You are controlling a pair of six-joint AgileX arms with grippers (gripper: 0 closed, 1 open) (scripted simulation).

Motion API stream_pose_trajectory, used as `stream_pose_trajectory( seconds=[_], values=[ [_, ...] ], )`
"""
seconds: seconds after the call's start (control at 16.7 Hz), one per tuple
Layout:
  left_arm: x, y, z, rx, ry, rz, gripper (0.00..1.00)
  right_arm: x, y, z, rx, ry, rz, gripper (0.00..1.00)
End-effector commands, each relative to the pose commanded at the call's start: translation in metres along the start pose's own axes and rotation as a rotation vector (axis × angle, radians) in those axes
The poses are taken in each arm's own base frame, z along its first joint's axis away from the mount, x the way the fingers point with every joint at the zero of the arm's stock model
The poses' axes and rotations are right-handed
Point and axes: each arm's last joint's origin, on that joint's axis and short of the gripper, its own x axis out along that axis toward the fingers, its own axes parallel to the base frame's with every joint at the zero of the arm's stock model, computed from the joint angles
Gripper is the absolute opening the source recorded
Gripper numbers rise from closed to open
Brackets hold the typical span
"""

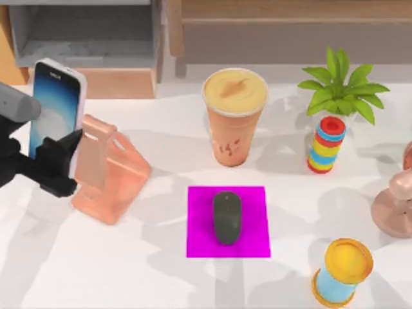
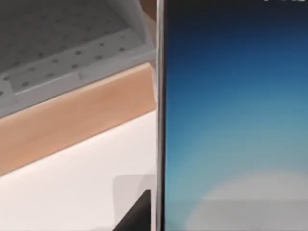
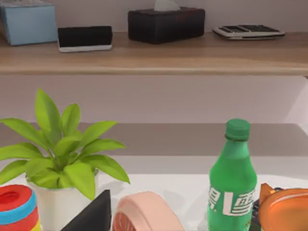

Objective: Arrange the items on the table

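A leafy potted plant (image 3: pixel 62 159) stands well apart from a green bottle (image 3: pixel 232 183)

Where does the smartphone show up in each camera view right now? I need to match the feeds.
Top view: the smartphone stands upright at the far left, against the peach stand, with the left gripper on its lower part.
Left wrist view: the smartphone is close up, its glowing screen covering the right side.
Right wrist view: not in it.
Shared landmark: the white table.

On my white surface (image 1: pixel 129 270) I see a magenta pad (image 1: pixel 257 238) centrally, an orange cup (image 1: pixel 234 119) behind it, a potted plant (image 1: pixel 335 96) far right, a peach stand (image 1: pixel 112 174) left.
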Motion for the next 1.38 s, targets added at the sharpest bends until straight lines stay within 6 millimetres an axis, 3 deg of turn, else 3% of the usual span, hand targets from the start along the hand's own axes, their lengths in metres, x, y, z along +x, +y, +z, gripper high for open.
stream_pose_trajectory(
  seconds=[0.3, 0.84, 1.26, 1.38],
  values=[
    [0.006, -0.004, 0.000, 0.041, 0.006, -0.048, 0.00, 0.000, 0.000, 0.000, 0.000, 0.000, 0.000, 1.00],
    [0.048, 0.001, -0.012, -0.079, 0.057, -0.014, 0.00, 0.000, 0.000, 0.000, 0.000, 0.000, 0.000, 1.00],
    [0.051, -0.001, -0.014, -0.064, 0.045, -0.003, 0.00, 0.000, 0.000, 0.000, 0.000, 0.000, 0.000, 1.00],
    [0.051, -0.001, -0.014, -0.064, 0.045, -0.003, 0.15, 0.000, 0.000, 0.000, 0.000, 0.000, 0.000, 1.00]
  ],
)
